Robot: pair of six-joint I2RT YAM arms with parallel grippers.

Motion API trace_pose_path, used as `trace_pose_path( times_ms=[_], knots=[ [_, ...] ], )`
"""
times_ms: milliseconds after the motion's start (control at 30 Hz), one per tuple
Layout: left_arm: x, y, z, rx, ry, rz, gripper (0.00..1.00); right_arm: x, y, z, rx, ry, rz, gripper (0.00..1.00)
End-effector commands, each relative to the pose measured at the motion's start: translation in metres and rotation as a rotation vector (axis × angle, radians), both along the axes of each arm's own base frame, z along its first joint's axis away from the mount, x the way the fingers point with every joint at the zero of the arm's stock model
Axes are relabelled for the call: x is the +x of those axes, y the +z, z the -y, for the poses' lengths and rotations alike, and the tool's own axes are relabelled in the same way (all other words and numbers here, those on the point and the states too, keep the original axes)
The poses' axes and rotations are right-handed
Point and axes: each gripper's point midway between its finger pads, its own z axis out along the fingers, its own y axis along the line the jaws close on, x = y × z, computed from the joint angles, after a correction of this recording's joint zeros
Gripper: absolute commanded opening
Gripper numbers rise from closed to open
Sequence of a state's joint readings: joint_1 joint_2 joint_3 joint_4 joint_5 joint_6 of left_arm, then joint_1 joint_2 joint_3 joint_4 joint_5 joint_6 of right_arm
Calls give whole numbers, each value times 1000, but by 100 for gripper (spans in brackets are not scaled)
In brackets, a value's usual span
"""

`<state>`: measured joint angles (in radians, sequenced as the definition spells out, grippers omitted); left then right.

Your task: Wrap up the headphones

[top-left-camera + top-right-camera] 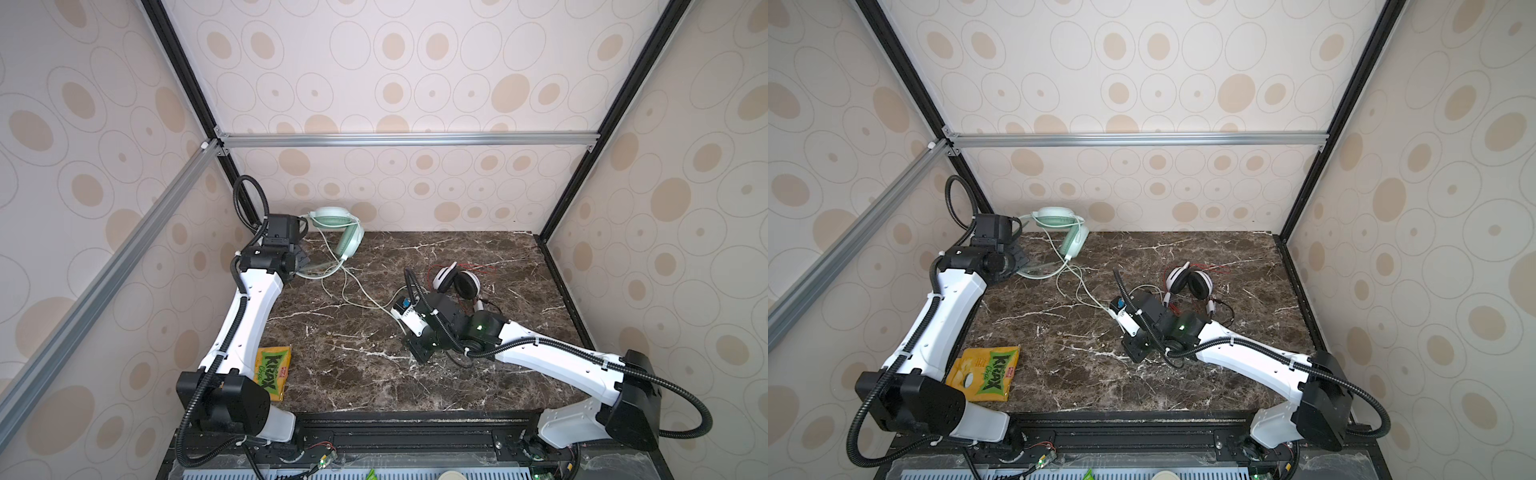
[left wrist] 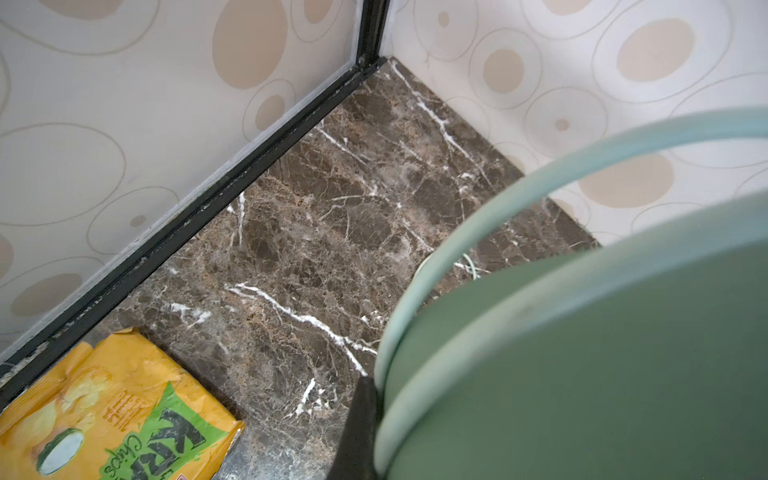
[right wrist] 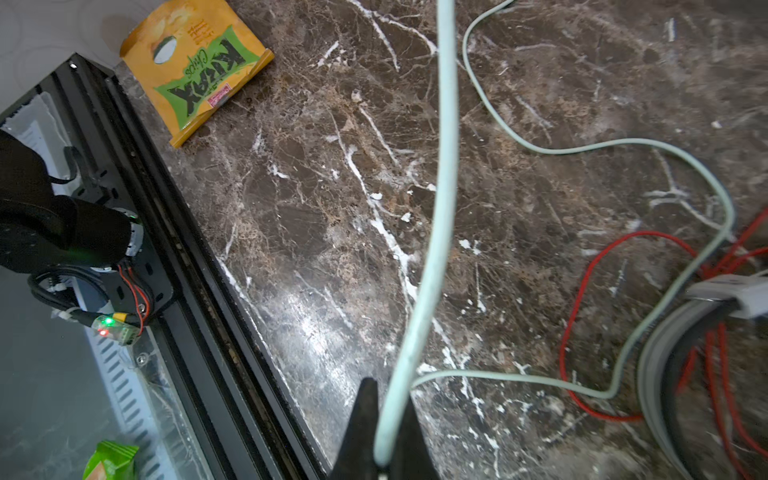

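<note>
The mint green headphones [image 1: 337,224] [image 1: 1059,220] hang in the air over the back left of the marble table. My left gripper [image 1: 302,262] [image 1: 1017,261] is shut on their near end, and in the left wrist view one dark finger [image 2: 360,428] presses against the green headphones [image 2: 582,353]; the other finger is hidden. Their pale green cord [image 1: 365,297] [image 3: 432,232] trails across the table to my right gripper [image 1: 419,351] [image 3: 388,419], which is shut on it. The white-and-black headphones [image 1: 455,280] [image 1: 1188,282] lie just behind the right wrist, with their thin red cord [image 3: 582,291] loose around them.
A yellow and green chips bag [image 1: 272,374] [image 1: 984,372] [image 3: 199,70] lies at the front left beside the left arm. Walls close the table [image 1: 365,374] at the back and sides. A black rail [image 1: 415,432] runs along the front edge.
</note>
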<state>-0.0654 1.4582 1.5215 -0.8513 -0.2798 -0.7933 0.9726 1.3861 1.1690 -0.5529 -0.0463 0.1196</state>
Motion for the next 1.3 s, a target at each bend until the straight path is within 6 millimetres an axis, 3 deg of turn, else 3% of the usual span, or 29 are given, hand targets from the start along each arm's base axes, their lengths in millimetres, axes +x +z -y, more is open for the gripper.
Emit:
trace_pose_path(
  times_ms=[0, 200, 533, 800, 967, 1100, 1267],
  knots=[
    [3, 21, -7, 23, 20, 92, 0, 2, 41, 17, -40, 16, 112, 0],
    [-5, -23, 7, 75, -71, -52, 0, -3, 94, 16, -35, 98, 181, 0],
    [-20, -72, 66, 231, -239, -190, 0, -1, 133, -2, -154, 253, 239, 0],
    [-26, -90, 123, 205, -499, -193, 0, 30, 147, 2, -310, 219, 347, 0],
    [-36, -96, 153, 152, -664, -177, 0, 49, 144, 0, -352, 206, 371, 0],
    [-49, -104, 166, 145, -757, -182, 0, 63, 147, -3, -324, 203, 381, 0],
    [-59, -117, 167, 187, -776, -250, 0, 69, 150, -12, -326, 239, 404, 0]
  ],
)
